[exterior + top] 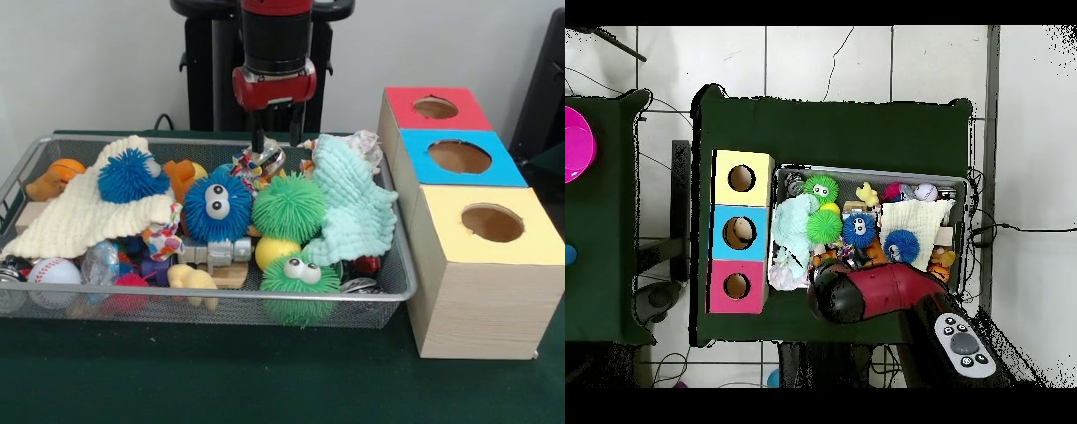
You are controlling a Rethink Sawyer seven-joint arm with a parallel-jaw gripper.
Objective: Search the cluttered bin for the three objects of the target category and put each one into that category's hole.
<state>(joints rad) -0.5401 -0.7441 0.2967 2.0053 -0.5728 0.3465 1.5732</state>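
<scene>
Many fuzzy balls (pixel 288 208), cloths (pixel 357 205) fill the mesh bin (pixel 388 291)

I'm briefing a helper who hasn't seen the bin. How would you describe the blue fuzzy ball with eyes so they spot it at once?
Start at the wire mesh bin left of the three boxes. Near its middle, just in front of the gripper, sits the blue fuzzy ball with eyes. The other blue fuzzy ball, on the cream cloth, has its eyes turned to the side, and the green fuzzy ball beside it differs in colour.

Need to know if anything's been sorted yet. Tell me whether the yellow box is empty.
Cannot tell. The yellow box shows only a round hole in its top in the front view; the overhead view shows the same hole, nothing visible inside.
</scene>
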